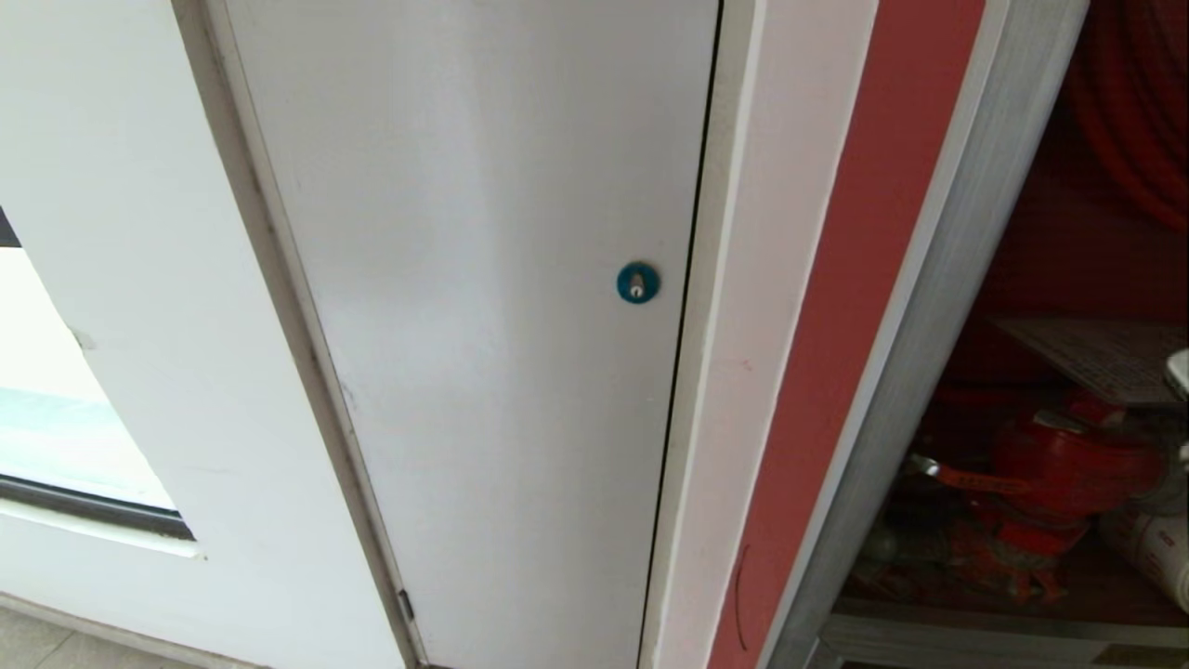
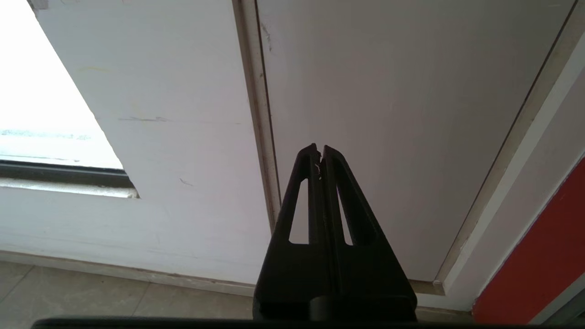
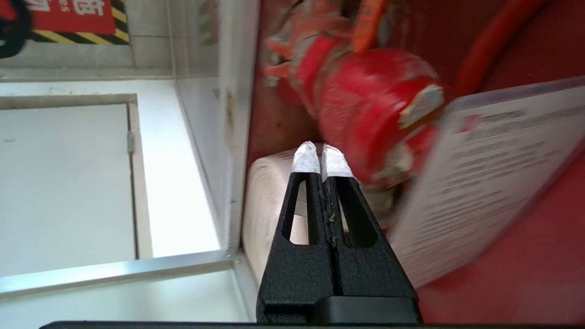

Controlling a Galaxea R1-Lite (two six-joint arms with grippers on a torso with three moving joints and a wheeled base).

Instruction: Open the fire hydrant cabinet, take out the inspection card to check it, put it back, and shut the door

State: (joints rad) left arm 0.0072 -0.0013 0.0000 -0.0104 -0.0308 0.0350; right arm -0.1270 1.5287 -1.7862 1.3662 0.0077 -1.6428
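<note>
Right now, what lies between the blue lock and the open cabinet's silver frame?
In the head view: from the lock, the panel's edge, a white strip, then a red strip, before the frame.

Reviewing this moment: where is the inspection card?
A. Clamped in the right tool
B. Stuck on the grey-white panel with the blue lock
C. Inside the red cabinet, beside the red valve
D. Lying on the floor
C: the right wrist view shows the inspection card inside the fire hydrant cabinet, next to the red valve, while the right tool is shut with nothing between its tips.
</note>
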